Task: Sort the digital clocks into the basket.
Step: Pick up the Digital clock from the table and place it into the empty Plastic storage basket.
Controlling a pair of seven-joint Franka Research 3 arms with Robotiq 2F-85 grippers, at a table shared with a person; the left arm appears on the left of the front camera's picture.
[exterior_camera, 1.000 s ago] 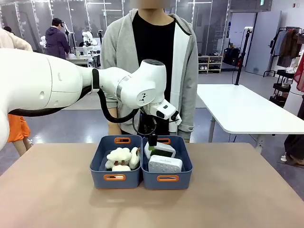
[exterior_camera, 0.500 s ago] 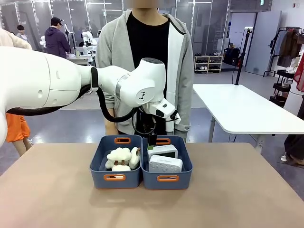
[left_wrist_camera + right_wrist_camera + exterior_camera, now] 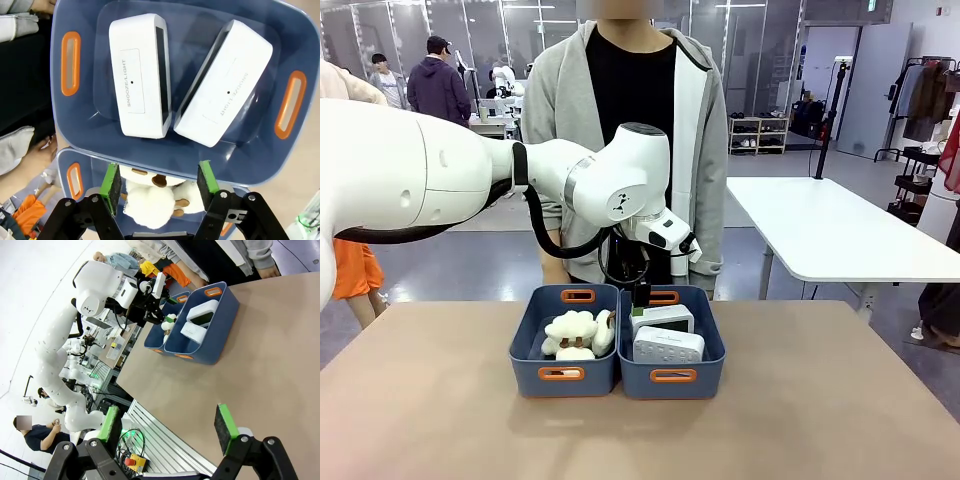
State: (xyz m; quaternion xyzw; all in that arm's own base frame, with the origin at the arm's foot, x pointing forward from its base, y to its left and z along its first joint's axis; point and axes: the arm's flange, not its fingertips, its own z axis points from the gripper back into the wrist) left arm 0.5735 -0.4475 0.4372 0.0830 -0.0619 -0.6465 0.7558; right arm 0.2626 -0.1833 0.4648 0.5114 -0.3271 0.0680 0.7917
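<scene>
Two white digital clocks lie in the right-hand blue basket [image 3: 706, 372]. The grey-screen clock [image 3: 663, 318] is at the back and the dotted-front clock [image 3: 667, 345] in front of it. In the left wrist view both clocks [image 3: 140, 75] [image 3: 225, 85] show their SNOOZE/LIGHT tops, lying side by side on the basket [image 3: 150, 156] floor. My left gripper [image 3: 640, 292] hovers over the basket's far left corner. Here it [image 3: 159, 180] stands open, with nothing between its green pads [image 3: 111, 182]. My right gripper [image 3: 167, 426] is open and empty, far from the basket [image 3: 216, 342].
A second blue tub [image 3: 532, 372] touches the basket's left side and holds cream plush toys [image 3: 572, 332]. A person [image 3: 640, 150] in a grey hoodie stands just behind both tubs. Bare brown tabletop [image 3: 820, 400] surrounds them.
The grey-screen clock, tilted under the left gripper a second ago, now lies flatter in the basket. The left gripper has hardly moved.
</scene>
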